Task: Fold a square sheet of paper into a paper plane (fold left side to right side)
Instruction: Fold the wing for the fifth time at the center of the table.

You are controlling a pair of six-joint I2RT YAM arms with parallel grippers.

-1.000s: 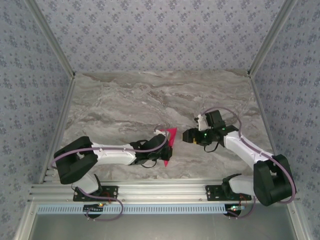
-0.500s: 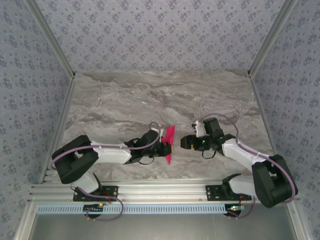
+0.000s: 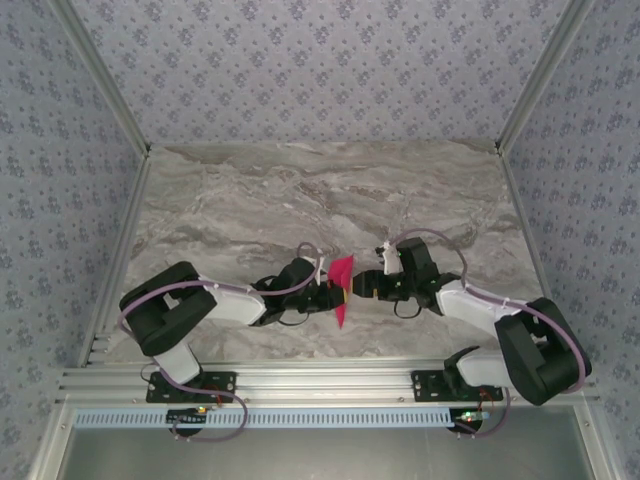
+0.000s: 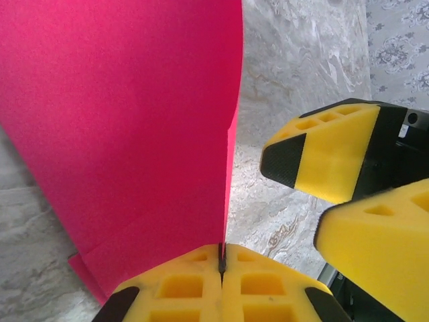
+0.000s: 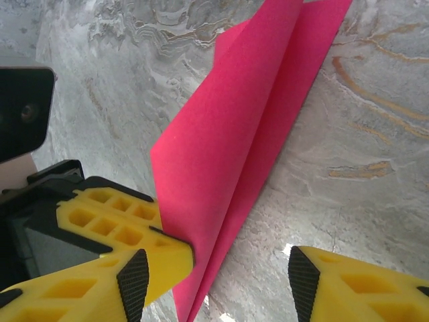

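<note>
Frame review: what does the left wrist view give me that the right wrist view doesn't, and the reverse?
Left wrist: the left gripper shut on an edge of the pink paper, with the right gripper open alongside. Right wrist: the paper's centre crease with its two flaps splayed, and its near corner between that gripper's open fingers. Both: the paper and the marble table.

In the left wrist view the folded pink paper runs off the top and left edges, and its lower edge is partly hidden behind the left hand. The right hand is cut by the right edge. From the right wrist, the paper's far tip leaves the top edge. From overhead its creases are too small to tell.
</note>
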